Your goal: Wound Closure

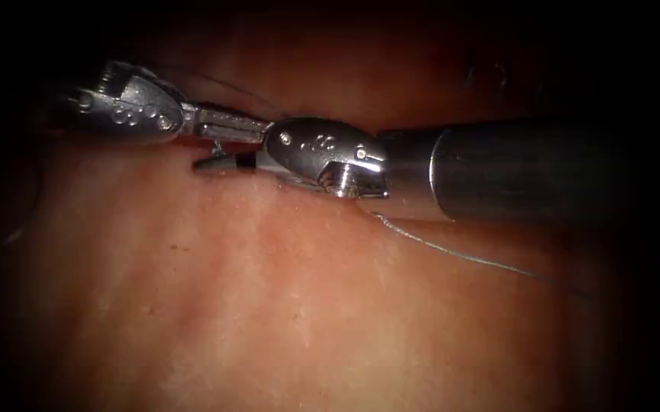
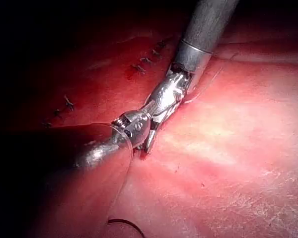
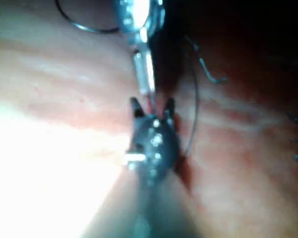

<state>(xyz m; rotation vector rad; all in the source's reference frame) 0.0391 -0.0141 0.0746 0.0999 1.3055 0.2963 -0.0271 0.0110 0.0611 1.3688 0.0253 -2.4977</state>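
My right tool [image 1: 226, 149] comes in from the right, low over the tissue [image 1: 284, 305]. Its jaws stand open, and in the right wrist view the right tool [image 3: 151, 105] straddles the tip of the left tool [image 3: 144, 74]. The left tool [image 1: 257, 131] reaches in from the upper left with its jaws shut; I cannot make out anything held in them. A thin thread [image 1: 459, 255] trails from under the right tool's wrist off to the right across the tissue. Another strand of thread [image 2: 125, 144] arcs over the left tool's wrist [image 2: 131, 126].
Finished stitches [image 2: 144, 62] with short cut ends run along the closed part of the cut beyond the tools. The curved needle lies on the tissue near the left shaft. The right tool's thick shaft [image 1: 513, 168] spans the right side.
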